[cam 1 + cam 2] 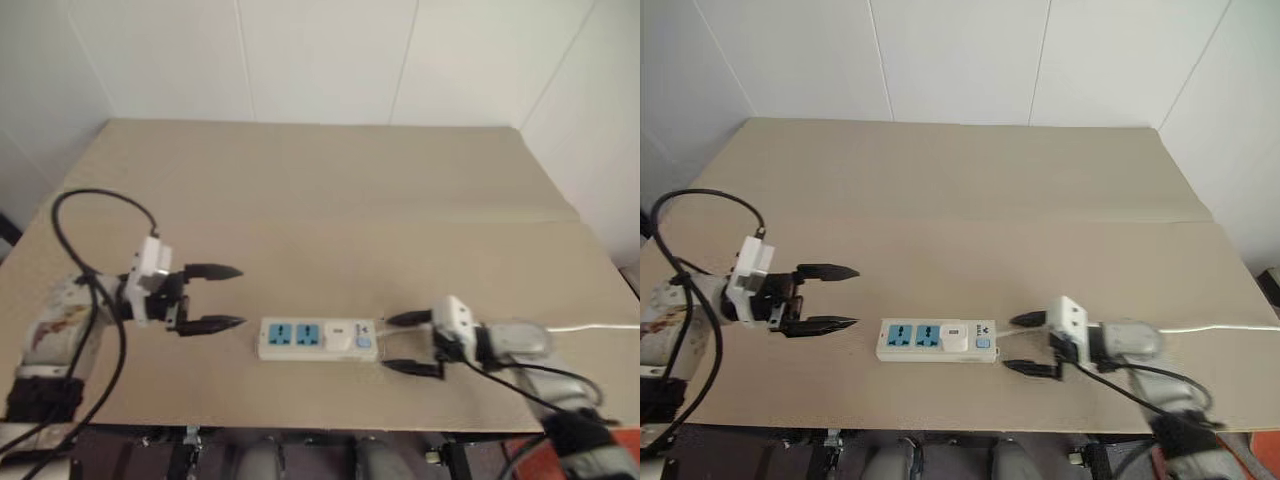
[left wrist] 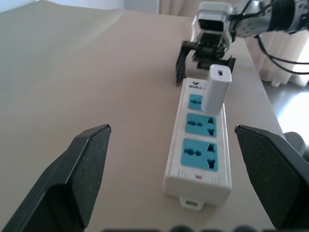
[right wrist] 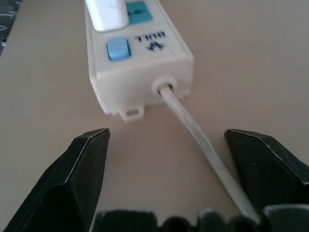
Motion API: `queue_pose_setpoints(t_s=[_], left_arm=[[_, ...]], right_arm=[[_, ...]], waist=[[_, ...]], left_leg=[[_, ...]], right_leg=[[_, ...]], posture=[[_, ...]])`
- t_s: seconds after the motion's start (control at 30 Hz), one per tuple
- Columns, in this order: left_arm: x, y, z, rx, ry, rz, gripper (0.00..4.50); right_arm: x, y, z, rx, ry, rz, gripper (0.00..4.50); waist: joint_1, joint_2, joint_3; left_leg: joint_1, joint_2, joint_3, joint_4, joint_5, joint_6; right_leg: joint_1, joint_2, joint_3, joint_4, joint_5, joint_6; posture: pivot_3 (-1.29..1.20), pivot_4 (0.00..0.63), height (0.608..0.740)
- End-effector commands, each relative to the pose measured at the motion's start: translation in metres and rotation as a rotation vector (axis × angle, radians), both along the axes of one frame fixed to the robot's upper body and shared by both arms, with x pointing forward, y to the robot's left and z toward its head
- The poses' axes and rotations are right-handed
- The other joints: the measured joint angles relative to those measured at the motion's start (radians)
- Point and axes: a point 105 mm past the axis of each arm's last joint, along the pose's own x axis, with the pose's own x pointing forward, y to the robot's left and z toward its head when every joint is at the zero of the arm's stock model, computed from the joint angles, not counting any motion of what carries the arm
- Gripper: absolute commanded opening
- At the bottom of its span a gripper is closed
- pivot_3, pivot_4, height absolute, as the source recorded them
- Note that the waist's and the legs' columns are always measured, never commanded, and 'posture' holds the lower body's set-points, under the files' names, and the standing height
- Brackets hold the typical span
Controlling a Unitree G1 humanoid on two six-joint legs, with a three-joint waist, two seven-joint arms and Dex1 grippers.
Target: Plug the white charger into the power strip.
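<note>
Left wrist view shows the charger [image 2: 215, 89] standing upright in the strip [image 2: 199, 145], seated in the socket nearest the switch end, with two blue sockets free toward me. Both my grippers hold nothing. My left gripper [image 1: 212, 297] has its fingers spread wide, just off the strip's free end; my right gripper [image 1: 410, 342] is equally wide at the cable end, its fingers either side of the thin cable [image 3: 193, 128] without pinching it.

The plug looks done to me, so the risks are in pulling away. My right fingers straddle the cable, and a careless sideways move could snag it and drag the strip across the table [image 1: 330, 200]. The charger stands tall, and in the left wrist view it seems to lean slightly; I cannot tell whether it is fully seated. A bump from either hand might tip it loose.

Writing: near the blue switch [image 3: 118, 48] the strip carries a logo and the word "BULL", legible in both wrist views. I can read nothing else.
</note>
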Motion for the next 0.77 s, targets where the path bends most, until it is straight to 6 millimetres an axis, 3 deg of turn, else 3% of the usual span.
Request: queue_pose_setpoints(t_s=[0.03,0.33,0.53,0.77], left_arm=[[-0.004,0.014,0.013,0.032,-0.07,0.1,4.5],[-0.026,0.023,-0.001,0.08,0.011,0.247,4.5],[-0.031,0.023,-0.01,0.111,0.022,0.282,4.5],[-0.023,0.024,-0.012,0.087,0.019,0.349,4.5]], right_arm=[[-0.007,-0.025,0.038,0.03,-0.089,-0.111,4.47],[-0.026,-0.063,0.052,0.003,-0.089,-0.3,4.47],[-0.025,-0.068,0.054,-0.005,-0.089,-0.327,4.47],[-0.023,-0.063,0.051,-0.009,-0.085,-0.32,4.47]], waist=[[-0.001,0.002,0.003],[-0.016,0.002,0.005],[-0.013,0.002,0.005],[-0.013,0.002,0.005]], left_leg=[[0.0,0.0,0.0,0.0,0.0,0.0],[0.005,0.002,0.001,0.001,-0.001,0.001],[0.005,0.002,0.002,0.002,-0.001,0.001],[0.005,0.002,0.002,0.002,-0.001,0.001]], right_leg=[[0.0,0.0,0.0,0.0,0.0,0.0],[0.003,0.003,0.001,0.001,0.001,0.001],[0.004,0.003,0.002,0.002,0.001,0.001],[0.004,0.003,0.003,0.002,0.002,0.0]], posture=[[0.0,0.15,0.74],[0.0,0.15,0.74],[0.0,0.15,0.74],[0.0,0.15,0.74]])
